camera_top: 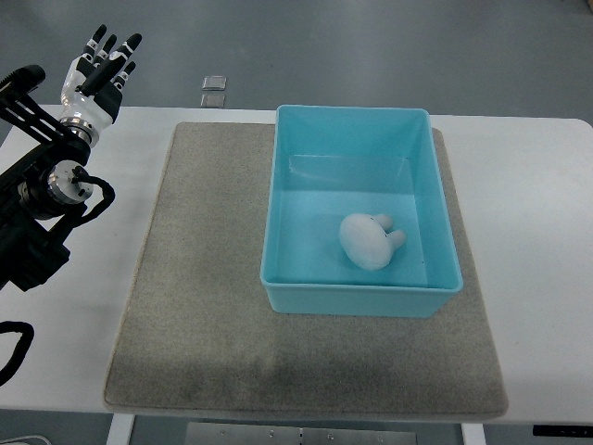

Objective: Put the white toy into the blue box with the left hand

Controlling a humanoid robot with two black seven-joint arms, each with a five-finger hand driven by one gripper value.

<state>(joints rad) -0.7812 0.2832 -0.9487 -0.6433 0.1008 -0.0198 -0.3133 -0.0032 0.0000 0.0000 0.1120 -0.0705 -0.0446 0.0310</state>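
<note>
Top view: white toy (371,240) inside blue box (357,125) on grey mat (204,278).

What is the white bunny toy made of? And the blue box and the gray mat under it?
The white toy looks like soft plush: rounded, matte, no shine. The blue box seems to be smooth hard plastic, since its floor reflects faint light. The gray mat looks like felt or short carpet, with a speckled, fuzzy surface. That is how they look; touch would confirm it.
</note>
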